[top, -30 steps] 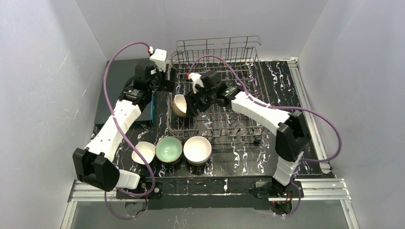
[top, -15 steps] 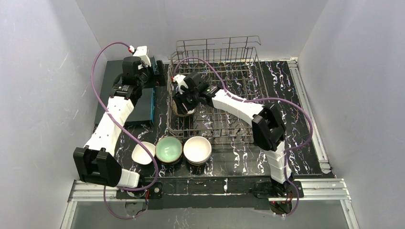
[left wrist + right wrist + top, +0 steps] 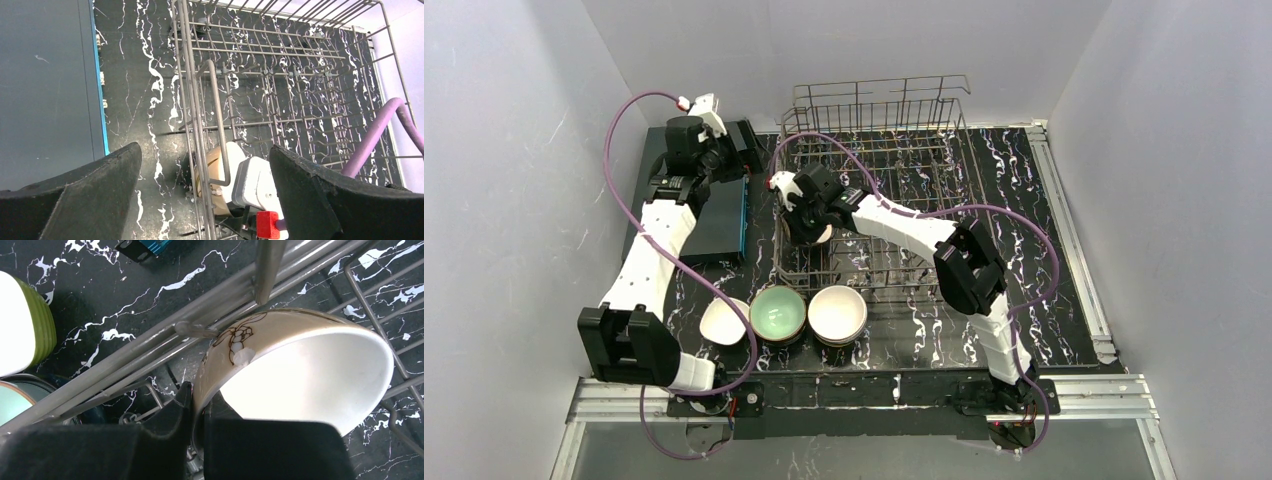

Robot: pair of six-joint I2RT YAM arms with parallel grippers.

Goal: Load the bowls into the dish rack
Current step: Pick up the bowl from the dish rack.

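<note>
A tan bowl (image 3: 300,375) with a white inside and a brown line drawing stands on edge inside the dish rack (image 3: 879,88), against its left wall. My right gripper (image 3: 200,400) is shut on the bowl's rim, one finger outside and one inside. From above, the bowl (image 3: 809,234) shows just under that gripper (image 3: 808,222). My left gripper (image 3: 742,140) hangs open above the rack's left edge and holds nothing. Between its fingers (image 3: 205,149) the left wrist view looks down on the tan bowl (image 3: 207,172) behind the rack's wires (image 3: 280,85).
Three bowls sit in a row in front of the rack: a white and lime one (image 3: 723,320), a mint green one (image 3: 778,312) and a white one (image 3: 837,313). A flat dark grey slab (image 3: 714,220) lies left of the rack. Purple cables arch over both arms.
My right gripper has come down to the tan bowl at the rack's left wall and closed on its rim. My left arm has drawn back to the left, still open.
</note>
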